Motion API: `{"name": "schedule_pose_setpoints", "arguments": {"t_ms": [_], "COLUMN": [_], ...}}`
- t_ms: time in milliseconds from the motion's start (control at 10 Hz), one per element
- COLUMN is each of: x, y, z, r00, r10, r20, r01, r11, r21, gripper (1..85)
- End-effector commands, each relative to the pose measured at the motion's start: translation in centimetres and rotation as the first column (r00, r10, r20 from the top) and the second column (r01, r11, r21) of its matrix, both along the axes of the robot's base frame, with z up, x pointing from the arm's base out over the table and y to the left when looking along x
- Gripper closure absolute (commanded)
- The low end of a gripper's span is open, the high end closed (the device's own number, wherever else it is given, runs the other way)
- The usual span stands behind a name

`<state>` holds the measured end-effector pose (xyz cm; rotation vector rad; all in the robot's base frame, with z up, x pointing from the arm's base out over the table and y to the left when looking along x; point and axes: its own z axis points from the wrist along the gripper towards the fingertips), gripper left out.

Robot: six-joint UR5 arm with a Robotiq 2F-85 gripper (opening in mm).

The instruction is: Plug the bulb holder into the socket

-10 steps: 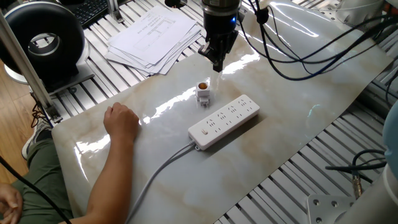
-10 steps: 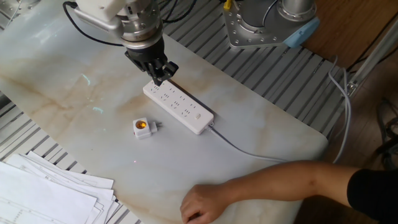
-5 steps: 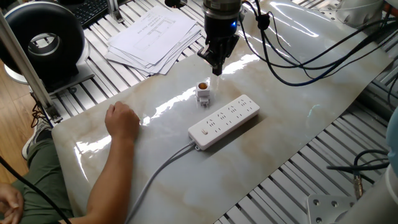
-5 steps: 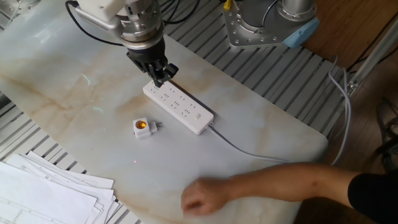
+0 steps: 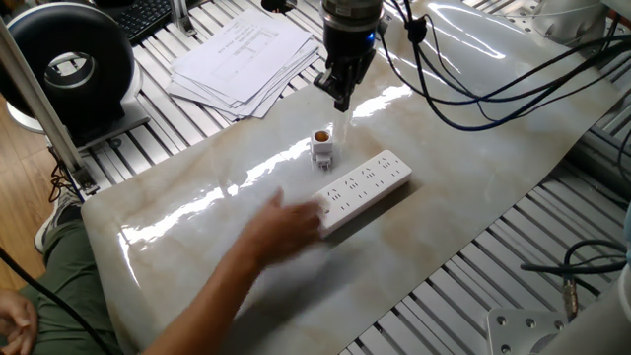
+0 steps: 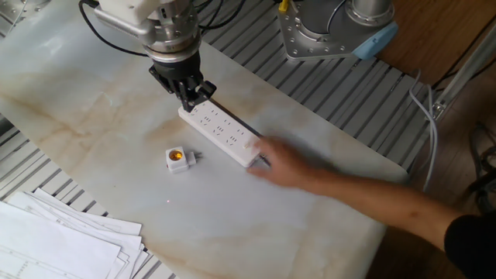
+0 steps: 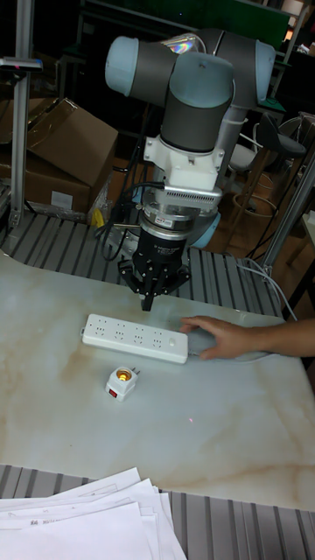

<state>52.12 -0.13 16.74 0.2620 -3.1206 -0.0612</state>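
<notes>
Marble-patterned tabletop [image 5: 473, 177]: with its fingers pinched together on nothing, the hand [image 6: 191, 99] should open before descending squarely over the bulb holder [image 6: 177, 159], which lies free beside the socket [image 6: 221, 132] that a person's hand [image 7: 214, 337] touches.

Arm vertical, wrist down, fingers [image 7: 148, 302] closed together, empty

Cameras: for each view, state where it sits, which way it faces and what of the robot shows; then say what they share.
One fixed view: high, across the table from the arm's base; shows the gripper, bulb holder, socket.
The other fixed view: high, opposite side; shows the gripper and base.
Tall fixed view: lower, facing the arm; shows the whole arm, gripper.
All share the holder, the socket and a person's hand at the socket's end.
</notes>
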Motion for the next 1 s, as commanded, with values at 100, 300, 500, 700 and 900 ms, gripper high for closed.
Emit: {"name": "schedule_pose_setpoints", "arguments": {"t_ms": [100, 300, 500, 700, 900], "x": [-0.9, -0.2, 1.1, 2.1, 2.5], "y": [0.4, 0.0, -0.1, 0.3, 0.6], "z": [0.2, 0.1, -1.0, -2.9, -4.1], "r00": [0.999, 1.0, 0.998, 0.995, 0.995], "r10": [-0.015, 0.012, 0.057, 0.096, 0.096], "r20": [-0.036, -0.007, 0.006, 0.001, -0.007], "r01": [0.015, -0.012, -0.057, -0.096, -0.096], "r11": [1.0, 1.0, 0.998, 0.995, 0.995], "r21": [0.017, 0.001, 0.001, 0.017, 0.031], "gripper": [84.3, 84.3, 84.3, 76.7, 72.3]}}
